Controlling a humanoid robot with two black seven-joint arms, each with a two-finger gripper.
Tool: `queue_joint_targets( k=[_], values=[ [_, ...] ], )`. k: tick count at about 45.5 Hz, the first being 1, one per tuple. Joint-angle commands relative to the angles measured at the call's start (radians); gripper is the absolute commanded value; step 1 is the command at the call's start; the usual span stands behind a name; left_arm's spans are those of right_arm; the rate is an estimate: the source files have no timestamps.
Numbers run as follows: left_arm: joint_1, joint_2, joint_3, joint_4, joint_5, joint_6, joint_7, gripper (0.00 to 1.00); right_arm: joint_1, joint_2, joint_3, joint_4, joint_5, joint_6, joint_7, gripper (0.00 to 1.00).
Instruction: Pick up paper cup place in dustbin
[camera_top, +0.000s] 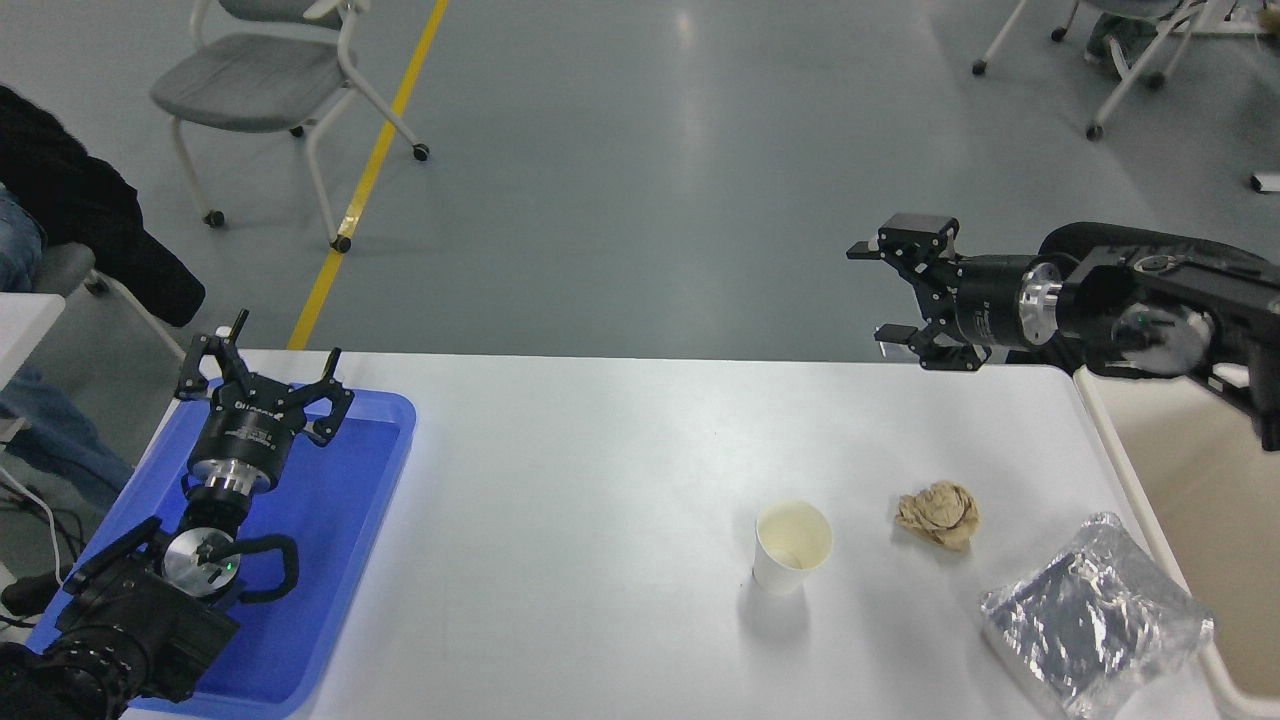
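1. Standing upright on the white tabletop (600, 480), right of centre, the paper cup (791, 547) is untouched; nothing grips or contacts it.
2. Progress, judged from the layout: no step complete. Cup not grasped, not lifted, not in the dustbin (1130, 470), which sits off the tabletop's right edge with only its cream rim and inside partly in view.
3. Remaining: bring the pincer down to the cup, close on its wall, carry it right over the bin rim, release.
4. Right pincer (895, 295) hangs high over the tabletop's far right edge, well apart from the cup, its axis slanting down and pointing left. Fingers spread wide; it holds nothing and touches nothing.
5. Left pincer (262, 375) is parked over the blue tray (330, 560) at lower left, fingers spread, empty.
6. Near the cup: crumpled tan paper ball (937, 514) just to its right, apart from it; silver foil pouch (1090, 615) nearer the bin. Neither blocks a top-down approach, in my judgement.
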Motion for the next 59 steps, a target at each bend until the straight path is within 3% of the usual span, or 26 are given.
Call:
queue_joint_targets(
  k=[1, 14, 32, 46, 59],
  values=[
    [0.000, 0.000, 0.000, 0.000, 0.000, 0.000, 0.000, 1.00, 0.272, -0.057, -0.292, 0.218, -0.220, 0.051, 0.000, 1.00],
    [0.000, 0.002, 0.000, 0.003, 0.000, 0.000, 0.000, 1.00, 0.594, 0.145, -0.729, 0.342, -0.240, 0.077, 0.003, 1.00],
    [0.000, 0.002, -0.001, 0.000, 0.000, 0.000, 0.000, 1.00, 0.691, 0.345, -0.855, 0.353, -0.222, 0.227, -0.008, 1.00],
    [0.001, 0.002, -0.001, 0.000, 0.000, 0.000, 0.000, 1.00, 0.880, 0.362, -0.985, 0.503, -0.167, 0.329, -0.014, 1.00],
    [0.001, 0.002, 0.000, 0.000, 0.000, 0.000, 0.000, 1.00, 0.918, 0.348, -0.991, 0.551, -0.072, 0.323, -0.012, 1.00]
  ],
)
